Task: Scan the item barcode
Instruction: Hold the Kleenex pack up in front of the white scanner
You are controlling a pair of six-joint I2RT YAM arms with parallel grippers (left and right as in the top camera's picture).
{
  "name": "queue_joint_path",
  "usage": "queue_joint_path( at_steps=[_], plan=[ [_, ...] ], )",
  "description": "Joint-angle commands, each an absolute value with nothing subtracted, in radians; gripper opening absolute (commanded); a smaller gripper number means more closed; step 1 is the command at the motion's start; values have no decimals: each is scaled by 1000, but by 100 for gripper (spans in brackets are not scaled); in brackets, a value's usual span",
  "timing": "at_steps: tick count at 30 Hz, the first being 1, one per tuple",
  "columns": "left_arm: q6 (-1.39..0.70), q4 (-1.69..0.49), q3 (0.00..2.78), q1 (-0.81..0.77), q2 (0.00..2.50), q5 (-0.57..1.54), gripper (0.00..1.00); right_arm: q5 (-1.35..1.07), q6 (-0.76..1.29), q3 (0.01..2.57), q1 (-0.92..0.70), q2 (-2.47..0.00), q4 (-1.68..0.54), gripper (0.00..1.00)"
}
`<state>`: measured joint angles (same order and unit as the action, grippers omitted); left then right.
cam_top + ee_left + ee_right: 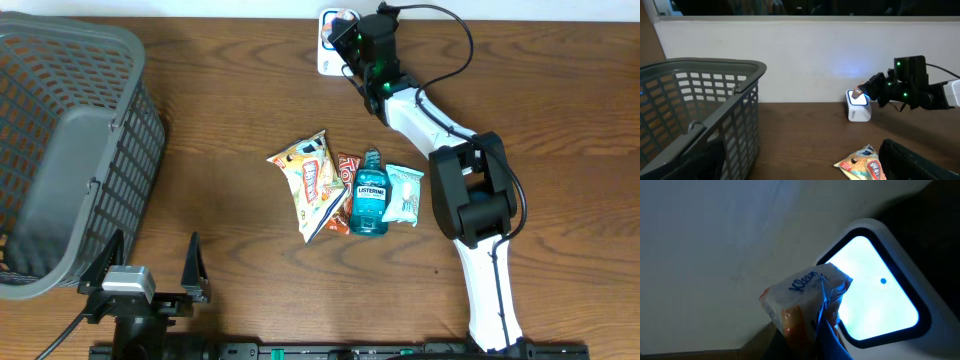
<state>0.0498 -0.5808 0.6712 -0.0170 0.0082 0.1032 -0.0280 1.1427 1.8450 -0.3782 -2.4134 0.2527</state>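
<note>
My right gripper [347,38] is shut on a small Kleenex tissue pack [806,296] with an orange and blue wrapper. It holds the pack right in front of the white barcode scanner [328,45] at the table's far edge, by the wall. The scanner's window [875,297] glows bright blue-white just behind the pack. From the left wrist view the pack [857,93] hangs just above the scanner [859,109]. My left gripper [150,262] stands open near the table's front left, empty, beside the basket.
A grey plastic basket [80,130] fills the left side. Mid-table lie a yellow chip bag [312,180], a red packet [346,167], a blue Listerine bottle [370,197] and a pale green packet [405,193]. The wall runs right behind the scanner.
</note>
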Motion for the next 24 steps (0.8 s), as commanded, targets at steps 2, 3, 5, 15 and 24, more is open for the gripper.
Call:
queue_joint_path(
  at_steps=[2,3,5,15,24],
  plan=[
    [59,-583,671,-21,2,112,98,-41,1011,1867,-372,-2415,248,1],
    [59,-583,671,-21,2,112,98,-44,970,1867,-372,-2406,239,1],
    [59,-584,671,-21,2,112,98,-39,897,1868,-369,-2371,187,1],
    [59,-587,671,-21,2,112,98,511,679,1868,-347,-2065,-352,1],
    [59,-587,671,-21,2,112,98,1073,443,1862,-201,-1998,-687,1]
  ],
)
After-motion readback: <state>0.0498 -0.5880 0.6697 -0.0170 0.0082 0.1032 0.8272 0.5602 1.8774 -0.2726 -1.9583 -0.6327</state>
